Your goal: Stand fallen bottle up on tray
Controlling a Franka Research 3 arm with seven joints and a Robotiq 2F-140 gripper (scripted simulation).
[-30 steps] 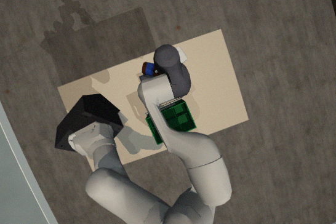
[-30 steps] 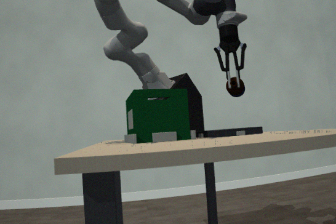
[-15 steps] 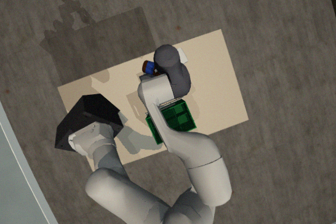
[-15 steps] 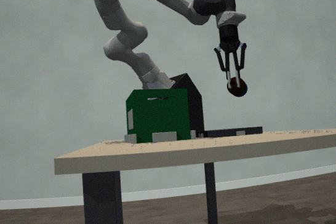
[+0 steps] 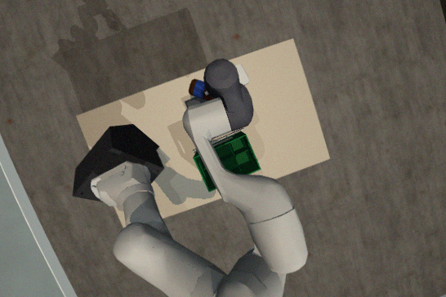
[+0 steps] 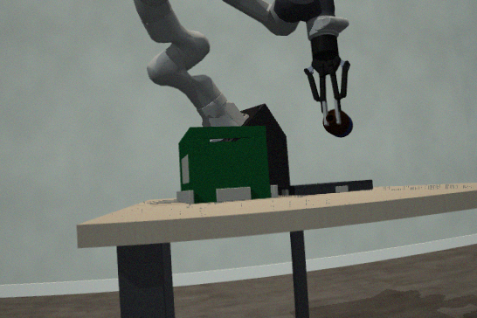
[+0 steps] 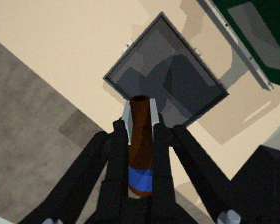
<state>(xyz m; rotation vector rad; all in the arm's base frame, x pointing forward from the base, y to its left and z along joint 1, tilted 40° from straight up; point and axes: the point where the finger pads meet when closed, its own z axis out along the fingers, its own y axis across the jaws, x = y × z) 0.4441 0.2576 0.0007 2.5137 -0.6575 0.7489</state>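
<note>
Hanging high over beige table (image 6: 271, 215), gripper (image 6: 330, 114) clamps brown bottle (image 6: 338, 123) sideways, well above dark tray (image 6: 332, 187); green crate (image 6: 224, 162) left; grey floor (image 5: 367, 44) w/ open room around.

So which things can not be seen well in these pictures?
- Tray: in the top view the arm covers nearly all of it; in the exterior view only its thin edge shows.
- Bottle: its base is hidden between the fingers in the wrist view; the top view shows only one end.
- Crate: cut off by the wrist view's corner; partly under the arm from above.
</note>
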